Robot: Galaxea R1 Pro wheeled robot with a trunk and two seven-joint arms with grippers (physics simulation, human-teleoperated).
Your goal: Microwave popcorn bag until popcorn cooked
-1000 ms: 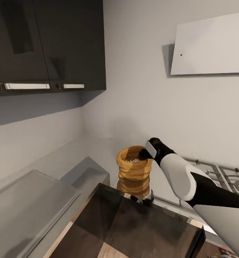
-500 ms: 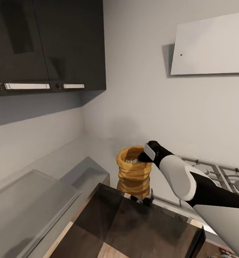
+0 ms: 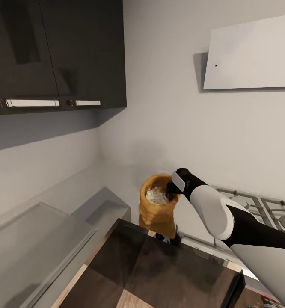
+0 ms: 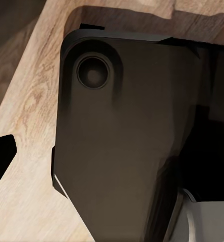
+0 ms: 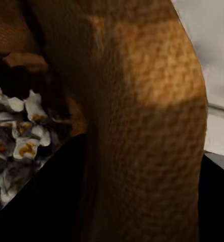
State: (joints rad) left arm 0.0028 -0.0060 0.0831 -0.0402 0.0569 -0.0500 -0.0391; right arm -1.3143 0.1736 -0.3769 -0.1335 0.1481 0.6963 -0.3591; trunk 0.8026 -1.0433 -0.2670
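Note:
The popcorn bag (image 3: pixel 158 207), a tan-brown burlap sack, hangs tilted over the grey countertop (image 3: pixel 117 179) near the wall corner. Its round mouth is turned toward the head camera. My right gripper (image 3: pixel 173 186) is shut on the bag's rolled rim, with one finger inside the mouth. Whitish popcorn (image 3: pixel 158 195) shows through the mouth. In the right wrist view the burlap wall of the popcorn bag (image 5: pixel 147 126) is very close, with white and yellow popcorn (image 5: pixel 21 136) beside it. The left wrist view looks at a dark robot part (image 4: pixel 122 136) over a wooden floor (image 4: pixel 31 101).
Dark wall cabinets (image 3: pixel 57 55) with silver handles hang at the upper left. A stove grate (image 3: pixel 262 209) lies to the right of the bag. A grey box (image 3: pixel 40 244) stands at the lower left, and a dark glossy surface (image 3: pixel 159 269) fills the near foreground. A pale panel (image 3: pixel 249 53) hangs on the wall.
The bag has tipped from upright so that its mouth faces the camera more, and more popcorn shows. The right gripper has stayed at about the same height while holding the rim.

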